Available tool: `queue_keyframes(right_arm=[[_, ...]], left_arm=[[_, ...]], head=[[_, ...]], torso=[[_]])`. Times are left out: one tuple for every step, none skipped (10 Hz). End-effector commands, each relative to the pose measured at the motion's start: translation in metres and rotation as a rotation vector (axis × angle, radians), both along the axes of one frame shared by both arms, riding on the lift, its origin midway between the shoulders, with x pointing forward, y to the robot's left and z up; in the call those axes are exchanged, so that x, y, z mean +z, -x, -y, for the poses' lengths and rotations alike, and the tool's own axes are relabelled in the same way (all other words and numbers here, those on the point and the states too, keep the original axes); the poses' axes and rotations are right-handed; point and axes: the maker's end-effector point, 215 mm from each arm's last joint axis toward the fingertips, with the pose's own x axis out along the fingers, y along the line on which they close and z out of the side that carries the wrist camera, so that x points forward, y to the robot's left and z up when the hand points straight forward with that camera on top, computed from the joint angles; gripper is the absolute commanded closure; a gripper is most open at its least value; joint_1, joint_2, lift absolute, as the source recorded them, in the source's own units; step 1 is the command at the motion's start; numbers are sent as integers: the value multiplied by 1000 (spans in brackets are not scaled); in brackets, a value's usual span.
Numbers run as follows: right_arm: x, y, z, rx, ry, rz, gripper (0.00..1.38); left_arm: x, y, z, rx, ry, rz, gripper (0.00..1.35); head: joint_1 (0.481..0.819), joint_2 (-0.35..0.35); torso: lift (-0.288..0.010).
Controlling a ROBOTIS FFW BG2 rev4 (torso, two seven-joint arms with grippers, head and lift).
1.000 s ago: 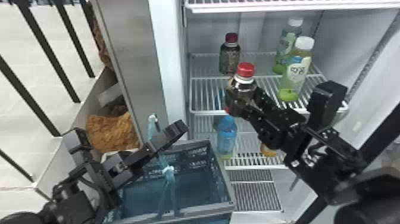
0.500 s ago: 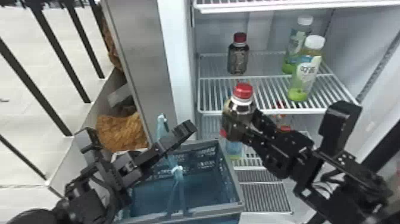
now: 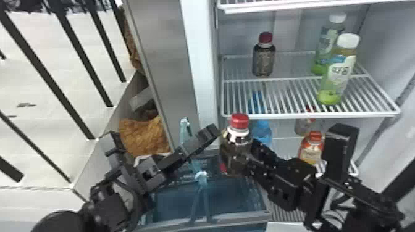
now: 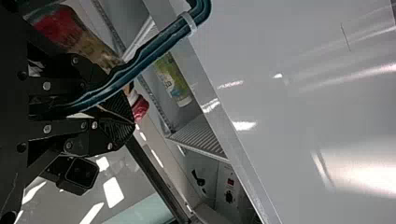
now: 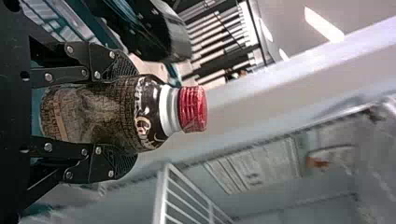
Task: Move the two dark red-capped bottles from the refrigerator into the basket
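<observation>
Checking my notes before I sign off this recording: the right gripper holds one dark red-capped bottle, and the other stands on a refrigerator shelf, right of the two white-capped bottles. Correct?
Not quite: the side is wrong. The head view shows the shelved dark bottle left of the two white-capped bottles. The right gripper does hold the other dark bottle.

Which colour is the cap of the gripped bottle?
The cap is red, best seen in the right wrist view.
</observation>
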Motion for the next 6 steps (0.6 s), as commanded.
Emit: queue_keyframes(right_arm=[[-13, 15, -13, 40, -8, -50, 1254], [-20, 23, -17, 57, -4, -76, 1233], [-24, 29, -20, 71, -12, -97, 1073], [-29, 33, -20, 77, -7, -116, 685], [-32, 33, -19, 75, -4, -122, 407], [-31, 31, -16, 69, 0, -117, 251]], left_arm=[[0, 0, -1, 3, 0, -1, 1202], [1, -1, -1, 5, 3, 2, 1202], [1, -1, -2, 7, 1, 4, 1202], [1, -1, -2, 7, 3, 1, 1202], [2, -1, -2, 7, 4, 4, 1202], [2, -1, -2, 7, 4, 4, 1202]], head=[[695, 161], [695, 178], [695, 192], [695, 200], [695, 203], [695, 205]], torso=[[-34], [-34], [-34], [-34], [-34], [-34]])
